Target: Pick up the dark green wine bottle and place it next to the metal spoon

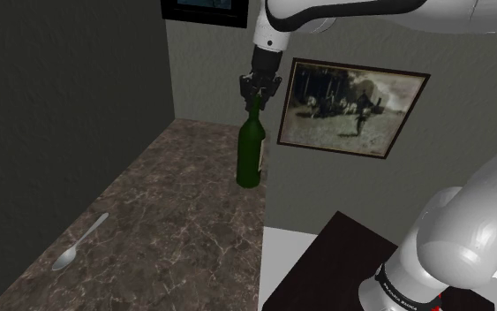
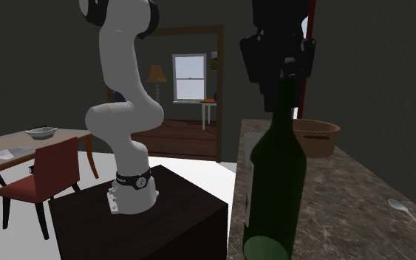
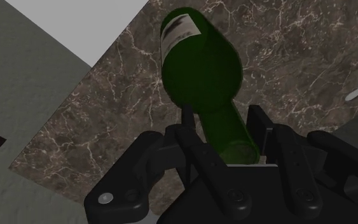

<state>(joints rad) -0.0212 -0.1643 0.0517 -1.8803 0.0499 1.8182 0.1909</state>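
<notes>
A dark green wine bottle [image 1: 250, 155] stands upright on the brown marble counter [image 1: 167, 230], near the wall at the far end. My gripper [image 1: 256, 97] comes down over its top, and the fingers are open on both sides of the bottle's neck [image 3: 231, 130]. The bottle [image 2: 275, 185] fills the foreground of the second exterior view, with the gripper [image 2: 286, 74] open around its neck. A metal spoon [image 1: 79, 243] lies flat near the counter's front corner, at the shoulder view's left and well away from the bottle. The spoon [image 2: 413, 216] also lies at the second exterior view's right.
A brown bowl [image 2: 315, 137] sits on the counter beyond the bottle. Beside the bottle a grey wall with a framed picture [image 1: 352, 106] stands at the counter's edge. The dark stand [image 1: 326, 274] is at lower right. Further off are a table and red chair [image 2: 40, 177].
</notes>
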